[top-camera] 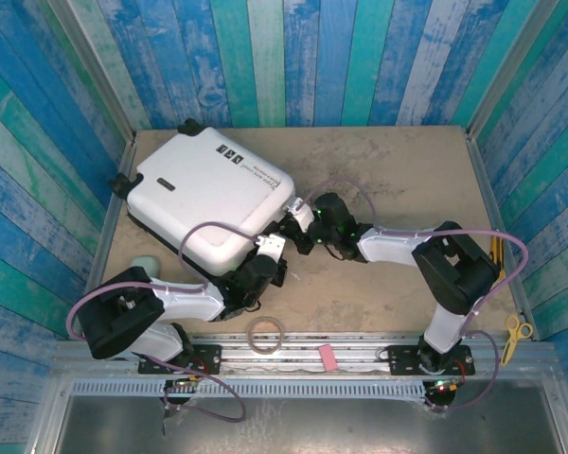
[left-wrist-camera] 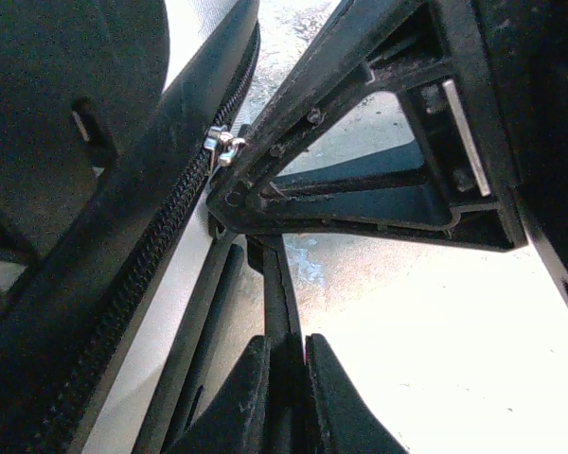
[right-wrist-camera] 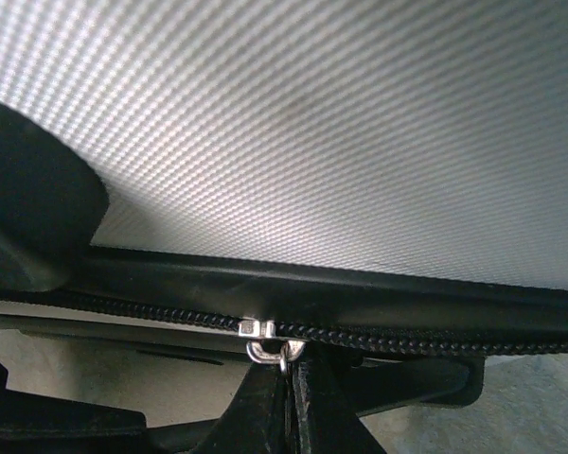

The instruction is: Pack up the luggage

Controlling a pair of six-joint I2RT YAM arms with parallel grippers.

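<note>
The luggage (top-camera: pixel 204 189) is a white hard-shell suitcase lying flat at the back left of the table. Its black zipper band (right-wrist-camera: pixel 388 333) runs round the edge. My right gripper (right-wrist-camera: pixel 289 371) is at the case's right edge, shut on the silver zipper pull (right-wrist-camera: pixel 282 354) under the slider (right-wrist-camera: pixel 259 328). From above, the right gripper (top-camera: pixel 299 218) meets my left gripper (top-camera: pixel 282 240) at the case's near right corner. The left gripper (left-wrist-camera: pixel 286 355) is shut on a thin black strip (left-wrist-camera: pixel 276 284) beside the zipper band (left-wrist-camera: pixel 137 284). What that strip belongs to I cannot tell.
A roll of tape (top-camera: pixel 265 333) and a small pink item (top-camera: pixel 328 356) lie at the near edge between the arm bases. Yellow scissors (top-camera: pixel 517 329) sit at the right rim. A teal object (top-camera: pixel 145 264) lies near the left arm. Blue plank walls enclose the table.
</note>
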